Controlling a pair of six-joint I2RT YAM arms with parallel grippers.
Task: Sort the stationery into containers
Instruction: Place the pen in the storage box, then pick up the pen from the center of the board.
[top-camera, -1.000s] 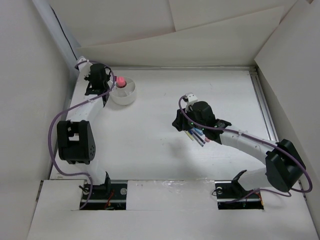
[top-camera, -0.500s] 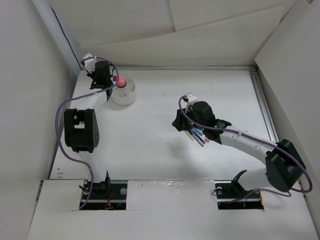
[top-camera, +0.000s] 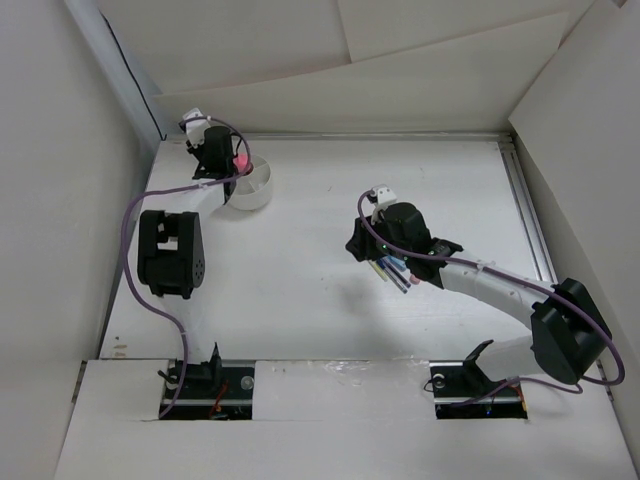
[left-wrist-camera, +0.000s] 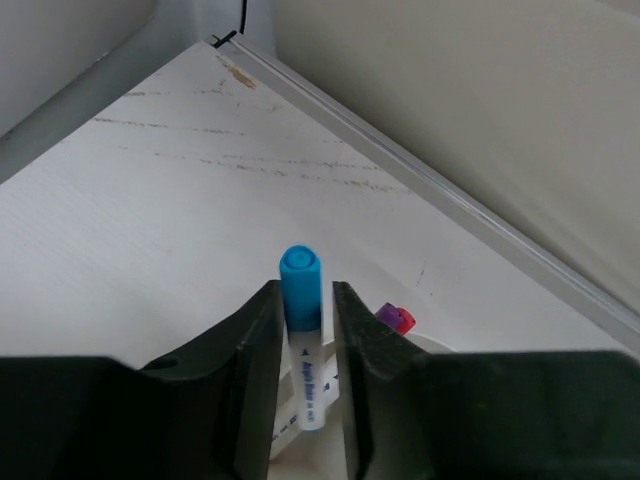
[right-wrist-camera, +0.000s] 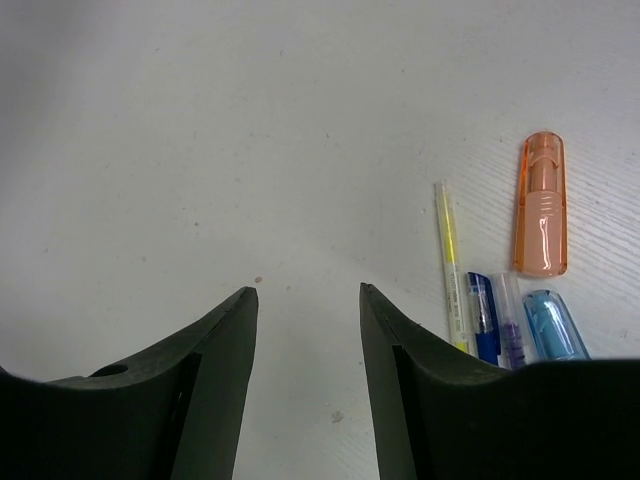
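While your left gripper (top-camera: 225, 160) hangs over the white cup (top-camera: 255, 190) in the top view, its wrist view shows it letting go of a blue-capped marker (left-wrist-camera: 302, 330). Your right gripper (right-wrist-camera: 305, 300) stands released above the desk (right-wrist-camera: 200, 120), pens (right-wrist-camera: 449, 262) just beside.

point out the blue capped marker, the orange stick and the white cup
blue-capped marker (left-wrist-camera: 305, 345): left wrist view, white barrel just under the cap
orange stick (right-wrist-camera: 540, 205): right wrist view, middle of its body
white cup (top-camera: 250, 198): top external view, near outer wall
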